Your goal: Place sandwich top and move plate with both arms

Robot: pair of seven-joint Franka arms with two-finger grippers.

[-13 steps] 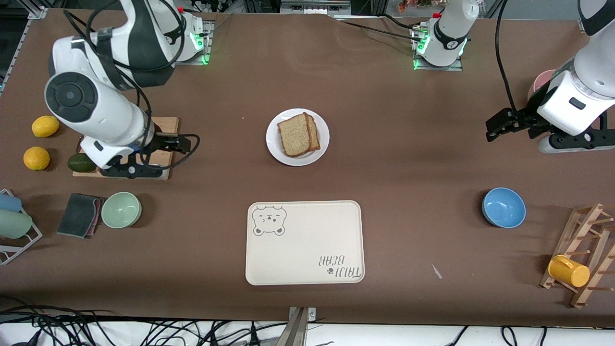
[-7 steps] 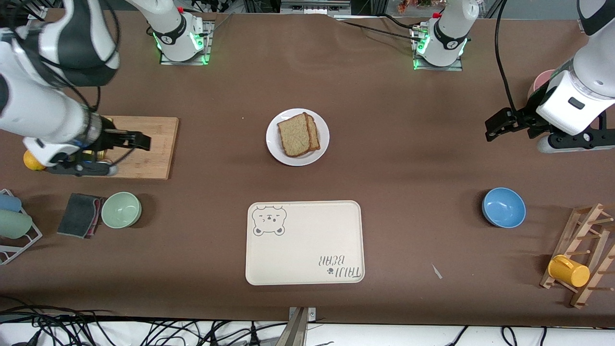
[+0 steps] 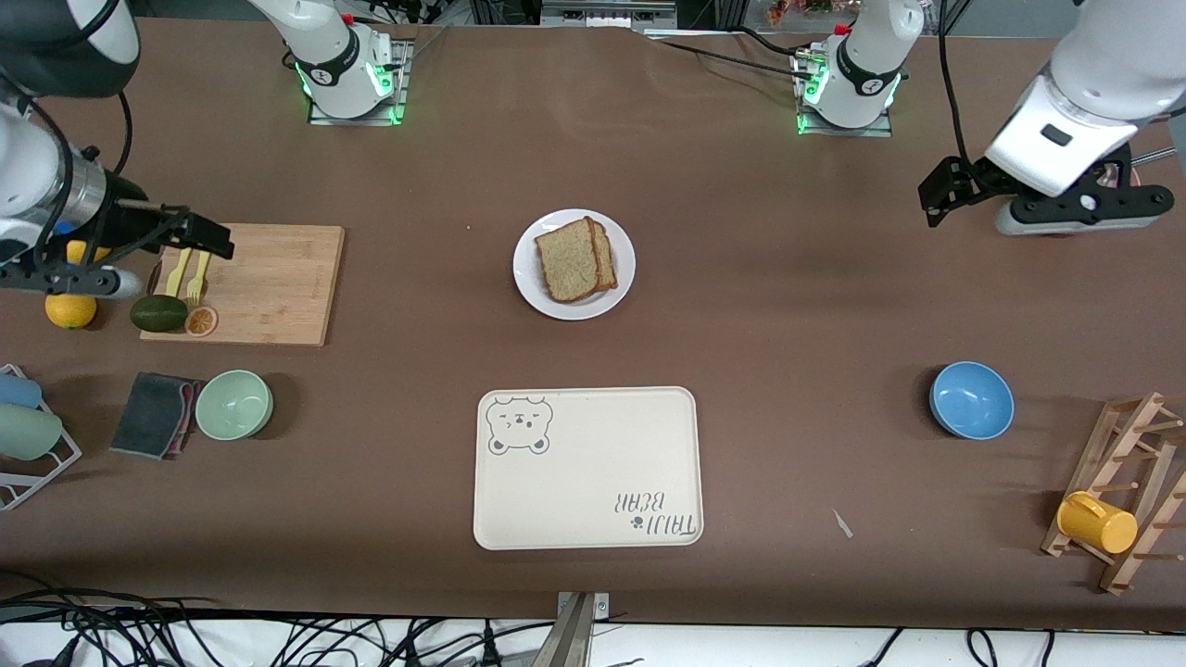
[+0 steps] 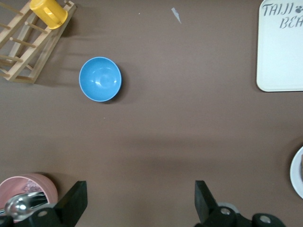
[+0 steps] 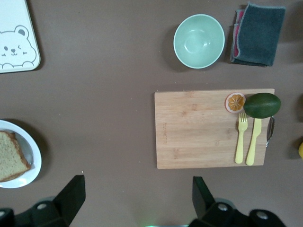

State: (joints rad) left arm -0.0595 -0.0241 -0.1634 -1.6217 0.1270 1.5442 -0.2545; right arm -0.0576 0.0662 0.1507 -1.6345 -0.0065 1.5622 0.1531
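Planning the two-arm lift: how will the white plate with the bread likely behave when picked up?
The plate looks rigid and smooth, so probably slippery at its thin, low rim. The sandwich top lies loose and offset on a lower slice, so tilting may slide it. Lying flat, it shouldn't roll.

Bare tabletop rings plate (image 3: 574,264); tray (image 3: 587,468) sits nearer cam, well apart.

We see a cream bear tray (image 3: 587,468) nearest the front camera, a blue bowl (image 3: 971,399) and a wooden rack (image 3: 1132,491) holding a yellow mug (image 3: 1096,522) toward the left arm's end, and a green bowl (image 3: 233,404) beside a grey cloth (image 3: 153,414) near the cutting board (image 3: 269,284).
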